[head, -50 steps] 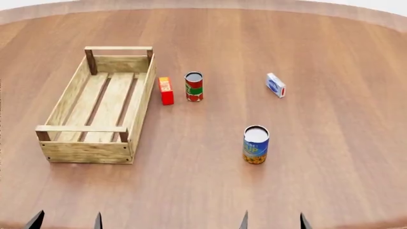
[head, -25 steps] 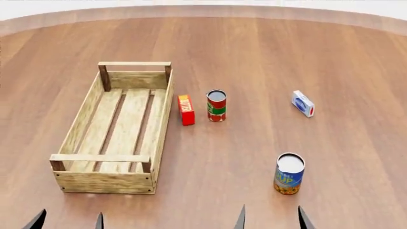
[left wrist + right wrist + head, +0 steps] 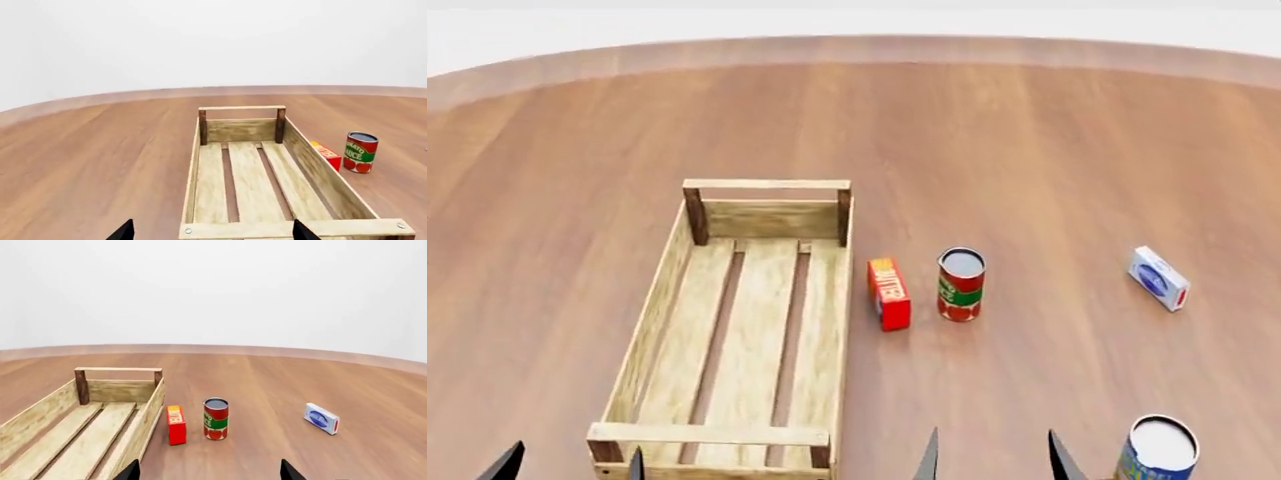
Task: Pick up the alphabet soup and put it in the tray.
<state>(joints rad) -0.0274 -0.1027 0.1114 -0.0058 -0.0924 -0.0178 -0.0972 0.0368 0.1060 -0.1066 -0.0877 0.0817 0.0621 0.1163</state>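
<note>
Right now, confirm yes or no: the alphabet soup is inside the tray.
No, the alphabet soup stands on the table, right of the tray, which holds nothing.

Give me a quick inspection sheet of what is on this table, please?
Surface: round brown wooden table, bare wood.
Job's things: blue-labelled alphabet soup can with white top, upright, at the head view's bottom edge; empty light-wood slatted tray.
Clutter: red-and-green can with grey top; small red box beside the tray; white-and-blue box.
Tools: left tool and right tool open, holding nothing.
Cables: nothing seen.
Surroundings: plain white backdrop.
</note>
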